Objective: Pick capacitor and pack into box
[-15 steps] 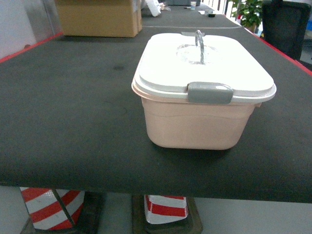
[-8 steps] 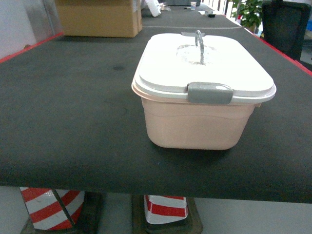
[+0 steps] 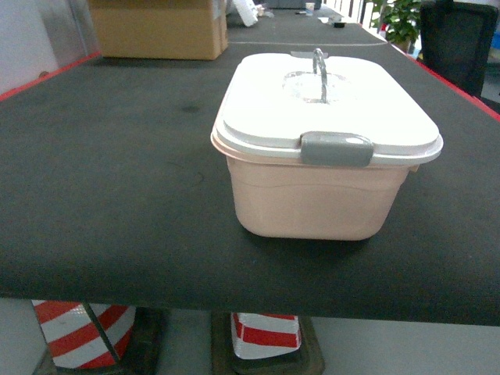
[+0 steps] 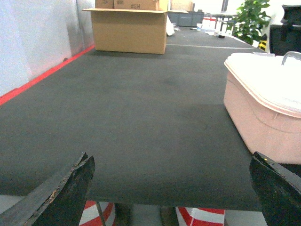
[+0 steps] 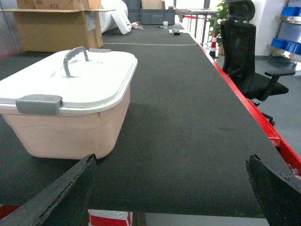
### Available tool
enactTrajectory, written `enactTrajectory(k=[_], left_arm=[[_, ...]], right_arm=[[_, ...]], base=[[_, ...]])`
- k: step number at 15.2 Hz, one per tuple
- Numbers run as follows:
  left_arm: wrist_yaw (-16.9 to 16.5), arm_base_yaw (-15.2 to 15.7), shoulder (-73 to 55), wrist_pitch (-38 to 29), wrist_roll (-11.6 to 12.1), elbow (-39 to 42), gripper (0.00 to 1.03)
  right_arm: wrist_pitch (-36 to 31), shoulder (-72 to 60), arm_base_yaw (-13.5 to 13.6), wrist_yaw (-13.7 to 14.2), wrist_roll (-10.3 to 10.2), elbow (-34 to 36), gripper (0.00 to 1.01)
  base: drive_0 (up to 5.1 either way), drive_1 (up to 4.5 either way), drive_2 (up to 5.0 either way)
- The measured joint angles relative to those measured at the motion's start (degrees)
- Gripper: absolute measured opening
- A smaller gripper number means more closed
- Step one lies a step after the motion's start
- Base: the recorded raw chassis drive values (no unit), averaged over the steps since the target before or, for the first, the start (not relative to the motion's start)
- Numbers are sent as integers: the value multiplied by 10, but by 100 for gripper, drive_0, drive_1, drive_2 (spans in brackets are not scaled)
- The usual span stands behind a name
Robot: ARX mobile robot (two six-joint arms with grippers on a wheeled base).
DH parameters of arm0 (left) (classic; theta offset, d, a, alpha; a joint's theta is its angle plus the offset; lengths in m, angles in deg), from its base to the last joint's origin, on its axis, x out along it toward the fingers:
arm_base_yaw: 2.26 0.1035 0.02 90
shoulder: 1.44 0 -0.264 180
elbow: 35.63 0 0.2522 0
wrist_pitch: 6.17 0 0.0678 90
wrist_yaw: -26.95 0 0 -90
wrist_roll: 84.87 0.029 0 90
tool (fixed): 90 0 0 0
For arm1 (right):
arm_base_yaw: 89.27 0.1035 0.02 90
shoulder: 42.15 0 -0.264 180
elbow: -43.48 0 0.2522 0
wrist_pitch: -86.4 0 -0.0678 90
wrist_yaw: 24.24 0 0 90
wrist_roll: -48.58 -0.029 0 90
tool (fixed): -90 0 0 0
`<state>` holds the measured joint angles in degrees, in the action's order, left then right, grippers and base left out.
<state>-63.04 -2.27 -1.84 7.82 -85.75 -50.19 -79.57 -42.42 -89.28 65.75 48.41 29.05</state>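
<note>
Head view first: your box (image 3: 312,203) sits right of centre in the frame, pale pink, on the dark table mat (image 3: 117,195). Its white lid (image 3: 328,101) is on, with a grey clip (image 3: 336,148) at the near edge and a grey handle (image 3: 319,66) standing up on top. A brown carton (image 3: 160,27) sits at the upper left, a green plant (image 3: 398,19) at the upper right. Red-and-white striped cones (image 3: 78,332) show under the table edge along the bottom. You see neither gripper here, and no capacitor either.

Left wrist view: your left gripper (image 4: 174,197) has its two dark fingertips (image 4: 66,193) at the bottom corners, spread wide apart with only bare mat between them, gripping nothing. The box (image 4: 258,117) sits at the right edge of the frame, the carton (image 4: 129,30) at top centre.

Right wrist view: your right gripper (image 5: 171,195) is likewise spread wide, its fingertips (image 5: 63,195) in the bottom corners, empty. The box (image 5: 70,127) fills the left of the frame, lid (image 5: 89,80) seated, clip (image 5: 38,103) facing you. A black office chair (image 5: 244,52) stands at the upper right.
</note>
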Motion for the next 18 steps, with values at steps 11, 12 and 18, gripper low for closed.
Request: enactTrajectory(k=[11,12,18], left_arm=[[0,0,0,0,0,0,98],[0,0,0,0,0,0,98],[0,0,0,0,0,0,98]], right_arm=[[0,0,0,0,0,0,98],[0,0,0,0,0,0,98],[0,0,0,0,0,0,98]], base=[[0,0,0],[0,0,0],[0,0,0]])
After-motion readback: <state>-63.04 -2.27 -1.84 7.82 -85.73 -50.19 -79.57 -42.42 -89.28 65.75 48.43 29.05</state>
